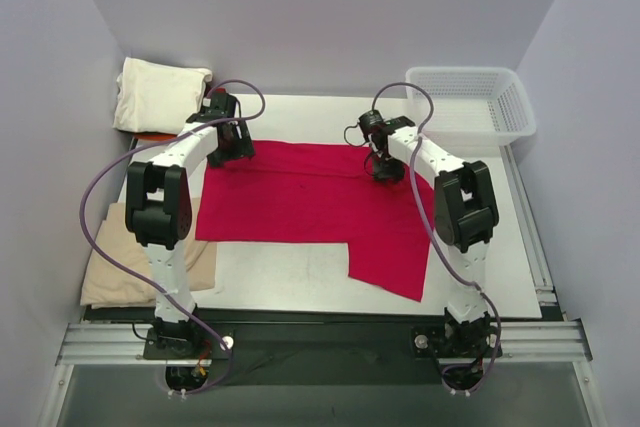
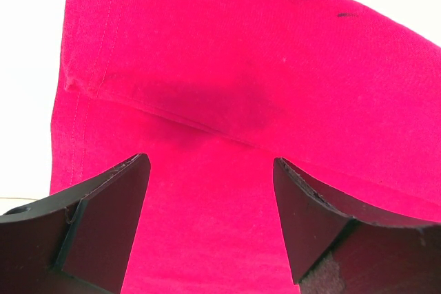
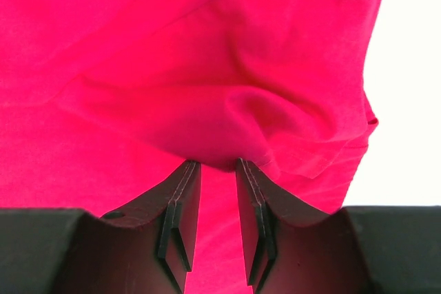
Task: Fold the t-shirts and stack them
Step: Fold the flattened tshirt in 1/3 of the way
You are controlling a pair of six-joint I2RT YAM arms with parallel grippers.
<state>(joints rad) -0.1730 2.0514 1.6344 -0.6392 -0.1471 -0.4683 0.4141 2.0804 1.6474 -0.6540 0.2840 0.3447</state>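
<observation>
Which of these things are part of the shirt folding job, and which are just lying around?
Part of the job:
red shirt, spread out in the middle
cream shirt, folded, far left
tan shirt, near left

Just lying about:
basket, far right

Desk (image 1: 300, 277): carries the items listed.
- Spread t-shirt (image 1: 300, 197): flat across the desk's middle, with one flap reaching toward the near right.
- Left claw (image 1: 228, 152): over the spread t-shirt's far left corner.
- Right claw (image 1: 383, 169): at its far right part, a bunch of cloth at the fingertips.
- Folded t-shirt (image 1: 158, 95): far left corner, behind and left of the left claw.
- Loose t-shirt (image 1: 115, 272): near left, at the desk's left edge, partly under the left arm.
- Basket (image 1: 470, 107): far right corner, behind and right of the right claw.
</observation>
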